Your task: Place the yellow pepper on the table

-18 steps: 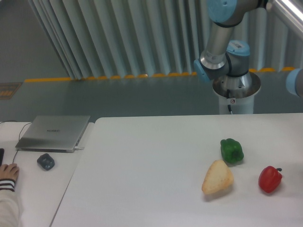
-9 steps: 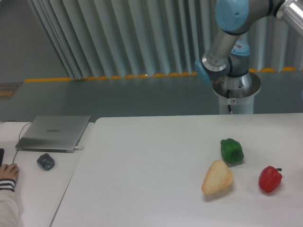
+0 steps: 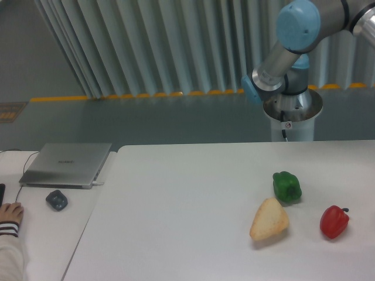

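The yellow pepper is out of view. The white table (image 3: pixel 176 222) fills the lower part of the camera view. Only the arm's base, shoulder and elbow joints (image 3: pixel 299 23) show at the top right, behind the table's far edge. The gripper itself lies outside the frame.
A green pepper (image 3: pixel 287 187), a pale tan bread-like lump (image 3: pixel 269 219) and a red pepper (image 3: pixel 334 222) sit on the table's right side. On the adjoining desk at left are a grey laptop (image 3: pixel 67 163), a dark mouse (image 3: pixel 57 200) and a person's hand (image 3: pixel 10 213).
The arm's upper joints have swung to the right across the top of the view. Nothing on the table has moved.
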### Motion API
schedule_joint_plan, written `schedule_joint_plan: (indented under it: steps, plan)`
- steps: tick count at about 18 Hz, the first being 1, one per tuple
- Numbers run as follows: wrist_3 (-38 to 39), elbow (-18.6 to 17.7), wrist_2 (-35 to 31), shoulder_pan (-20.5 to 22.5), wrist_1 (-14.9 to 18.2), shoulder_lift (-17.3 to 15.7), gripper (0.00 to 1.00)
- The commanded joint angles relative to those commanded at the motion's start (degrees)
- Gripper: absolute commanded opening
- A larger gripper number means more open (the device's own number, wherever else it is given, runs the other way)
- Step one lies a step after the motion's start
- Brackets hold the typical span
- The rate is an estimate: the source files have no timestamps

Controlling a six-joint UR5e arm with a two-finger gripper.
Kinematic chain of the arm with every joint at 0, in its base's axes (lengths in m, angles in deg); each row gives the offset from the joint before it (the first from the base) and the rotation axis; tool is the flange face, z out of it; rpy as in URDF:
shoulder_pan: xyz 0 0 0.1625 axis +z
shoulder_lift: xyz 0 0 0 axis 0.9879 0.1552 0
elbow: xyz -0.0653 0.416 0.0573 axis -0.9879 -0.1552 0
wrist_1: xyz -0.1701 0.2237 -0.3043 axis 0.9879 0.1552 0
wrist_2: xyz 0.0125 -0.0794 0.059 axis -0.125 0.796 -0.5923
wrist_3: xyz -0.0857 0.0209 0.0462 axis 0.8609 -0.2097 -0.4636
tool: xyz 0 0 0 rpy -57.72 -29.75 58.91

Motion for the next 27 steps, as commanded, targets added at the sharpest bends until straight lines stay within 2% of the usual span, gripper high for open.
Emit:
schedule_joint_plan:
  steps: [1, 4, 17, 19, 27]
  plan:
    - [0.3, 0.4, 0.1, 0.1, -0.2, 0.1, 1.0]
    - [0.4, 1.7, 0.2, 0.2, -4.1, 1.8, 1.0]
    - [0.1, 7.9, 0.2, 0.6, -4.7, 6.6, 1.0]
    - [0.1, 9.1, 0.2, 0.6, -5.9, 7.6, 1.0]
    - [0.3, 10.2, 0.2, 0.9, -6.0, 10.3, 1.0]
